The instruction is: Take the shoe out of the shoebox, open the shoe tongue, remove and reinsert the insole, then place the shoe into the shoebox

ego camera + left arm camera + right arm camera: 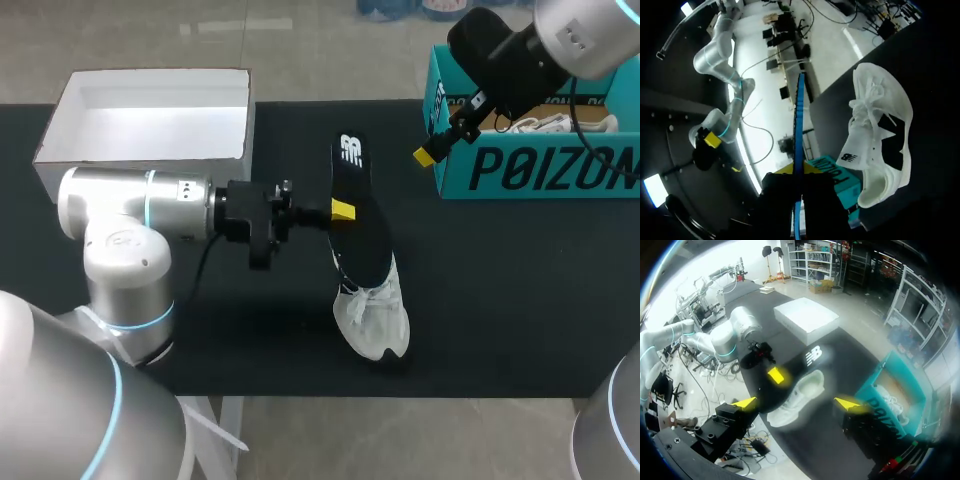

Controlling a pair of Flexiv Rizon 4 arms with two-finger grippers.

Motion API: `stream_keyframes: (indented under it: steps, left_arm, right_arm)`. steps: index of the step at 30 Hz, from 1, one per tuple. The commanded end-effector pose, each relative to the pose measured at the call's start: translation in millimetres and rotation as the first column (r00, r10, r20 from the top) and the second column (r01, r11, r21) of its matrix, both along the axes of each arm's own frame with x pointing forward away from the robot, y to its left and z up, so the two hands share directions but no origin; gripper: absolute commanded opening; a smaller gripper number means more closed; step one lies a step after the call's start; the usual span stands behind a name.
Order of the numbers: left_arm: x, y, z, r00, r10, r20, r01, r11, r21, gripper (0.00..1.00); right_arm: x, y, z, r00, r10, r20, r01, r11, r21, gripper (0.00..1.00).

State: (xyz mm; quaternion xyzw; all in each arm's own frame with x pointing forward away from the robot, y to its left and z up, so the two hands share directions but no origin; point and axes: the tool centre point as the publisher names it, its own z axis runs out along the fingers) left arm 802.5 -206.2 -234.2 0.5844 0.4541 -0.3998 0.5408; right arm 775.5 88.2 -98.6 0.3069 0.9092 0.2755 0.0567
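Looking down on a black table [520, 300] filling the middle band of the frame. Finding the left arm [130, 205] coming in from the lower left and lying level across the left half, and the right arm [560, 35] dropping in from the upper right corner. Noting a white box [150, 110] sitting open at the upper left, well apart from a teal shoebox [540, 165] at the upper right, holding a second shoe [545, 123]. Spotting the white shoe [375, 310] out of the shoebox, lying on the table low in the centre, toe pointing toward the lower edge. Seeing the black insole [358, 215] slanting above the shoe's heel end, held in the air, its lower end outside the shoe's empty opening. Catching the left claw [338, 210] pinching the insole from both sides at mid-length. Finding the right claw [796, 403] hanging spread wide, holding nothing, just beside the teal shoebox's left front corner.
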Motion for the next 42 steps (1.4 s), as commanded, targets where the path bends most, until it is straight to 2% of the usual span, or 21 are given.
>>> stream_keyframes:
  steps: [1, 9, 15, 23, 42]
  left_arm:
    - [14.3, 5.0, 4.6, 0.979, -0.062, 0.194, 0.059, 0.998, 0.02, 0.0]
    - [49.6, 17.0, 16.2, 0.967, -0.045, 0.251, 0.034, 0.998, 0.049, 0.0]
    - [68.6, 18.4, 8.5, 0.972, -0.029, 0.235, 0.019, 0.999, 0.043, 0.0]
    - [76.9, 10.8, -4.0, 0.98, -0.026, 0.197, 0.022, 1.0, 0.02, 0.0]
    - [78.3, 7.3, -1.8, 0.982, -0.026, 0.186, 0.019, 0.999, 0.036, 0.0]
  right_arm:
    - [0.9, 1.7, -1.3, 1.0, -0.002, -0.001, 0.002, 1.0, -0.001, 1.0]
    - [0.9, 1.7, -1.3, 1.0, -0.002, -0.001, 0.002, 1.0, -0.001, 1.0]
    - [0.9, 1.7, -1.3, 1.0, -0.002, -0.001, 0.002, 1.0, -0.001, 1.0]
    - [0.9, 1.7, -1.3, 1.0, -0.002, -0.001, 0.002, 1.0, -0.001, 1.0]
    - [0.9, 1.7, -1.3, 1.0, -0.002, -0.001, 0.002, 1.0, -0.001, 1.0]
